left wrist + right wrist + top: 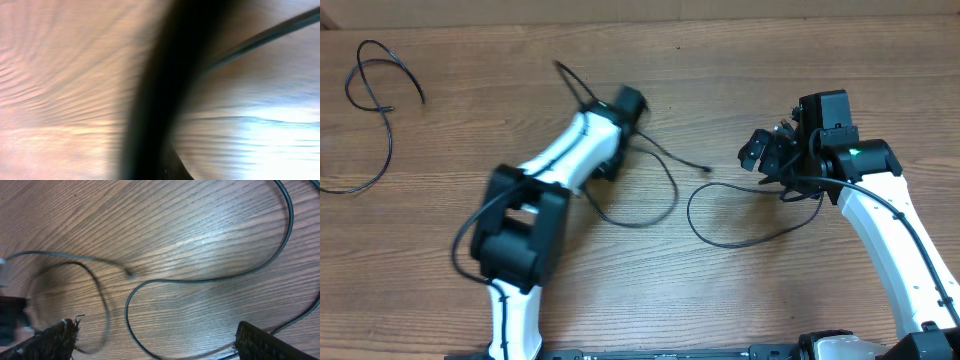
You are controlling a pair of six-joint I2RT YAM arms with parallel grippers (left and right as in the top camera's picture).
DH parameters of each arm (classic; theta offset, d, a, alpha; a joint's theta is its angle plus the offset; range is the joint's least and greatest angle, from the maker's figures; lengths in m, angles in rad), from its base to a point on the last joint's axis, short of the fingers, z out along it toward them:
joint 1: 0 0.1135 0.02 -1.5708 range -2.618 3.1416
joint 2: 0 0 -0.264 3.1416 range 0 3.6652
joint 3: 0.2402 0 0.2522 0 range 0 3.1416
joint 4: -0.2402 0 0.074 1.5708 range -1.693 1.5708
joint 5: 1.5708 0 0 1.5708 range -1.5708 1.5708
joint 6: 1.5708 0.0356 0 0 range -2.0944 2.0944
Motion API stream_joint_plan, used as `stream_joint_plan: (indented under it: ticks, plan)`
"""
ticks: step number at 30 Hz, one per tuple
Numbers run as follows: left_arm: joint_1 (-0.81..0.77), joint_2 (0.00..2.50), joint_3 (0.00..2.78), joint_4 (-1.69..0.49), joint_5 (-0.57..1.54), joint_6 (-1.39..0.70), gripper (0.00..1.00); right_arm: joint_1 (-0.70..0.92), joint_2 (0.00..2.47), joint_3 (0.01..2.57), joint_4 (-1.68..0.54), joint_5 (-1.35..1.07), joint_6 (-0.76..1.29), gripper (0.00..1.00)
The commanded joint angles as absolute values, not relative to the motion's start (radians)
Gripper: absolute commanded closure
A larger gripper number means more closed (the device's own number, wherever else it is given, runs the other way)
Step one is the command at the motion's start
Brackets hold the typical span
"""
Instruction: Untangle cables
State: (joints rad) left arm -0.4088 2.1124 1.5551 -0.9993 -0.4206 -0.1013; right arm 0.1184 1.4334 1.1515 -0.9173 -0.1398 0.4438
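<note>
Overhead: wooden worktop [800, 60]. Coiled cable [389, 140] far left, well apart from arms. Second cable [680, 157] trails from blurred left claw [628, 103]; the claw is closed. Third cable [689, 212] curves beside right claw [765, 160].
Left wrist: only blur, dark band.
Right wrist: claw fingers spread wide, holding nothing.

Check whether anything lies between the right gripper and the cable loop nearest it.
Nothing visible does. The right gripper is open, and the cable loop lies on the wooden table directly in front of it.
</note>
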Motion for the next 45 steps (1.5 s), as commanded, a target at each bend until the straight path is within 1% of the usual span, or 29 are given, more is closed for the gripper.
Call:
stream_joint_plan:
  ticks: [1, 4, 7, 12, 16, 19, 26, 28, 31, 32, 33, 34, 36, 37, 39, 40, 45]
  plan:
    - [-0.291, 1.911, 1.684, -1.026, -0.309, -0.061, 0.96, 0.117, 1.431, 1.149, -0.915, -0.128, 0.44, 0.0]
    - [-0.187, 1.805, 1.71, -1.019, -0.17, -0.044, 0.95, 0.117, 1.431, 1.149, -0.914, -0.128, 0.44, 0.0]
    - [-0.056, 1.738, 1.71, -1.024, -0.163, -0.118, 0.96, 0.117, 1.431, 1.149, -0.914, -0.128, 0.44, 0.0]
    - [0.154, 1.74, 1.704, -1.039, -0.155, -0.213, 0.96, 0.117, 1.431, 1.149, -0.914, -0.128, 0.44, 0.0]
    - [0.264, 1.789, 1.704, -0.986, 0.001, -0.216, 0.95, 0.117, 1.431, 1.149, -0.914, -0.128, 0.44, 0.0]
    - [0.284, 1.845, 1.704, -0.967, 0.075, -0.197, 0.96, 0.117, 1.431, 1.149, -0.914, -0.128, 0.44, 0.0]
    - [0.28, 2.047, 1.704, -0.903, 0.067, -0.159, 0.96, 0.117, 1.431, 1.149, -0.914, -0.128, 0.44, 0.0]
    - [0.285, 2.096, 1.704, -0.879, 0.037, -0.132, 0.96, 0.117, 1.431, 1.149, -0.914, -0.128, 0.44, 0.0]
    - [0.302, 2.135, 1.704, -0.853, -0.091, -0.172, 0.96, 0.117, 1.431, 1.149, -0.914, -0.128, 0.44, 0.0]
    - [0.308, 2.138, 1.704, -0.847, -0.121, -0.187, 0.93, 0.117, 1.431, 1.149, -0.914, -0.128, 0.44, 0.0]
    - [0.314, 2.138, 1.704, -0.842, -0.14, -0.191, 0.85, 0.117, 1.431, 1.149, -0.914, -0.128, 0.44, 0.0]
    - [0.322, 2.137, 1.705, -0.836, -0.146, -0.191, 0.72, 0.117, 1.431, 1.149, -0.914, -0.128, 0.44, 0.0]
    - [0.328, 2.131, 1.707, -0.837, -0.136, -0.192, 0.41, 0.117, 1.431, 1.149, -0.914, -0.128, 0.44, 0.0]
    - [0.328, 2.129, 1.71, -0.846, -0.128, -0.192, 0.33, 0.117, 1.431, 1.149, -0.914, -0.128, 0.44, 0.0]
    - [0.327, 2.128, 1.72, -0.879, -0.097, -0.192, 0.08, 0.117, 1.431, 1.149, -0.914, -0.128, 0.44, 0.0]
    - [0.324, 2.128, 1.726, -0.901, -0.075, -0.192, 0.0, 0.117, 1.431, 1.149, -0.914, -0.128, 0.44, 0.0]
    - [0.305, 2.124, 1.799, -1.008, 0.051, -0.192, 0.0, 0.117, 1.431, 1.149, -0.914, -0.128, 0.44, 0.0]
